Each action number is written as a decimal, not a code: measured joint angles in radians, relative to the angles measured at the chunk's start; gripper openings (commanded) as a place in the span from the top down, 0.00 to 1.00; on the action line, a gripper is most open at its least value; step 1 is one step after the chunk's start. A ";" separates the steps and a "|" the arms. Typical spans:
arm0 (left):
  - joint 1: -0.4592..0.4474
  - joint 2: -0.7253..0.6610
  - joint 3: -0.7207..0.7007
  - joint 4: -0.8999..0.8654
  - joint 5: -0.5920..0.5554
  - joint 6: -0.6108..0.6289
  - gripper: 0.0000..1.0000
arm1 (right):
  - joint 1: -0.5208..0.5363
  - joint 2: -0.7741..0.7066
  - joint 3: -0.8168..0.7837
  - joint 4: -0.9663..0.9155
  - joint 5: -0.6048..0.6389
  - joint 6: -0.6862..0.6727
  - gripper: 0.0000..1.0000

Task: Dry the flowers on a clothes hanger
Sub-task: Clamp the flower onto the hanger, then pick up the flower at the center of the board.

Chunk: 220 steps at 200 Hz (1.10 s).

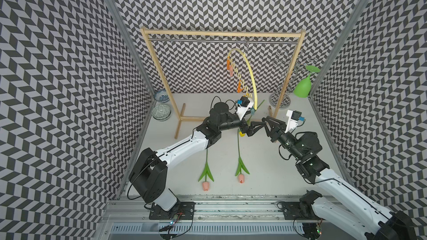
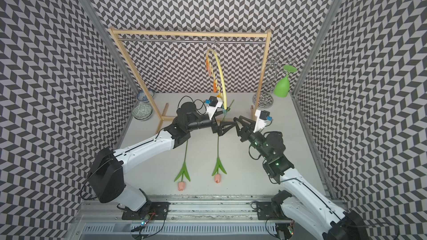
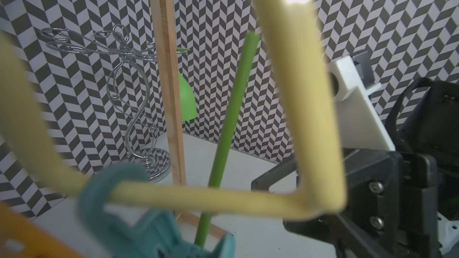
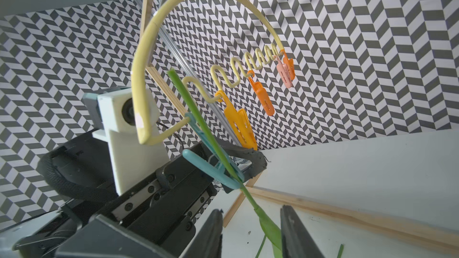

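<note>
At the far left of the table [image 1: 277, 169], two bowls [image 1: 161, 111] stand beside the foot of a wooden rack [image 1: 221, 33]. Nearer, the left pink tulip [image 1: 206, 172] and the right pink tulip [image 1: 241, 168] lie side by side on the table, with their heads toward the near edge. The left gripper [image 1: 256, 128] is above the middle of the table. Its jaws are spread wide and hold nothing, just beside a blue-green peg [image 4: 208, 167]. This peg sits at the low end of the yellow hanger [image 4: 135, 78], which hangs by its hook from the rail of the rack. The peg is closed on the stem of the yellow tulip [image 3: 231, 120], and the flower hangs head down. The right gripper [image 4: 250, 209] is partly open around the lower stem and leaf, and it does not clamp them. At the far right a green glass hangs upside down from a wire stand [image 1: 280, 100].
</note>
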 measured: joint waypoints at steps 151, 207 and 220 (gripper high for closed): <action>0.000 -0.439 -0.758 0.055 -0.710 -0.404 0.00 | 0.114 -0.047 0.156 -0.616 0.151 -0.062 0.36; 0.007 -0.517 -0.920 0.130 -0.850 -0.664 0.00 | 0.425 0.240 0.125 -0.710 0.346 0.084 0.61; 0.007 -0.519 -0.924 0.141 -0.860 -0.678 0.00 | 0.459 0.305 0.124 -0.708 0.370 0.111 0.63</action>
